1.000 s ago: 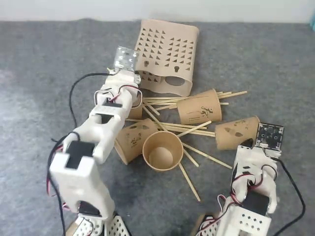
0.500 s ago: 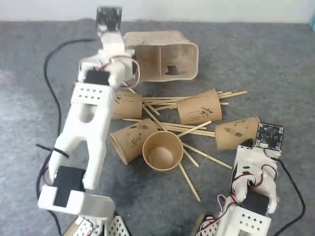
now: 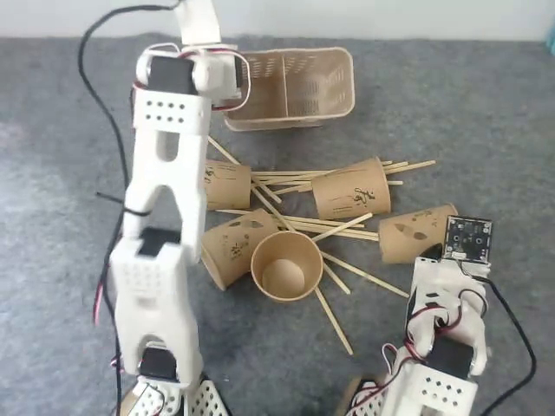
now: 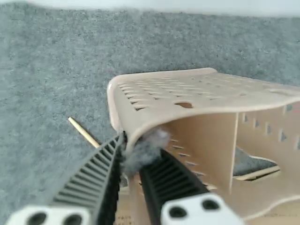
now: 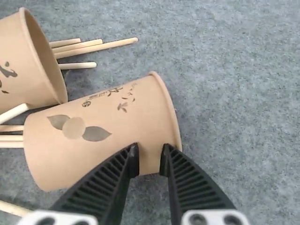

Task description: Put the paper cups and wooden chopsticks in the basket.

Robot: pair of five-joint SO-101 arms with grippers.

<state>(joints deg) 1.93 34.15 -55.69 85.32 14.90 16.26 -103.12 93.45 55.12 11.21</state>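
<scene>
The grey carpeted surface point(image 3: 486, 121) takes up most of what I can see. The tall white left arm point(image 3: 160, 173) stretches right out to the basket point(image 3: 295, 108), which is tipped with its open top leaning toward the arms and nothing visible inside. The left hand point(image 4: 132, 152) is clamped on the basket's wall at one corner, one finger inside and one outside, with a bit of grey fluff caught between them.

The right arm point(image 3: 447, 321) sits low, well away from the basket. All five paper cups are out on the surface on the arms' side of the basket. One lying cup point(image 3: 227, 185) is nearest the basket, partly behind the left arm. Another point(image 3: 351, 188) lies a bit further out. A third point(image 3: 230, 251) lies touching an upright cup point(image 3: 286, 264). The fifth cup point(image 3: 416, 232) lies on its side furthest from the basket, and the right hand point(image 5: 148, 152) hangs over its side near the rim, fingers drawn narrow, almost together.

The wooden chopsticks point(image 3: 282, 177) lie scattered among and under the cups, none in the basket.
</scene>
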